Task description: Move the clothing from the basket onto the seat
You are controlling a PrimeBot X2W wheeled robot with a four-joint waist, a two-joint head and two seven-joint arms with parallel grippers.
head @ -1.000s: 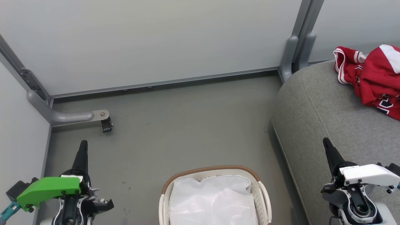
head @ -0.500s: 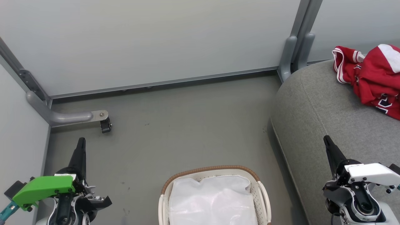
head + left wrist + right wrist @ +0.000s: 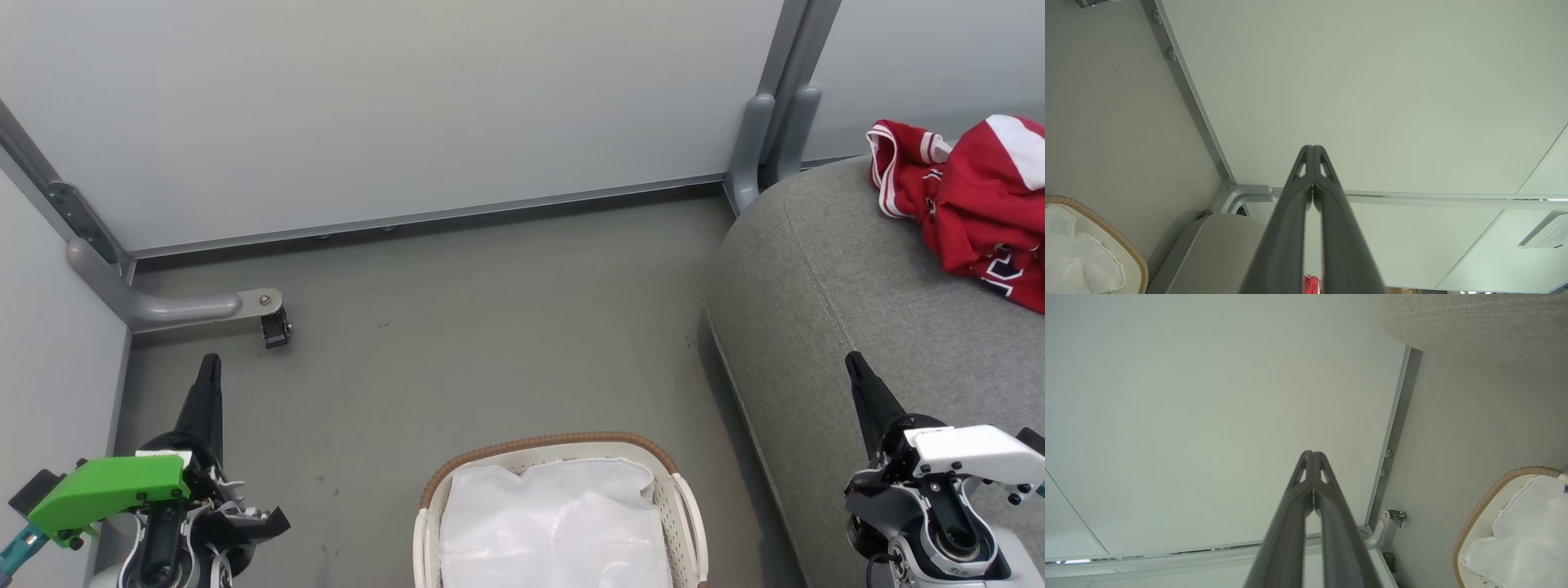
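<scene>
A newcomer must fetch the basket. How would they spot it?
Find the big grey seat on the right; on the floor left of it stands the basket. It alone is white perforated plastic with a brown woven rim and white lining.

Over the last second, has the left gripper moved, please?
Yes, the left gripper has drifted slightly left and up in the head view, toward the floor bracket.
</scene>
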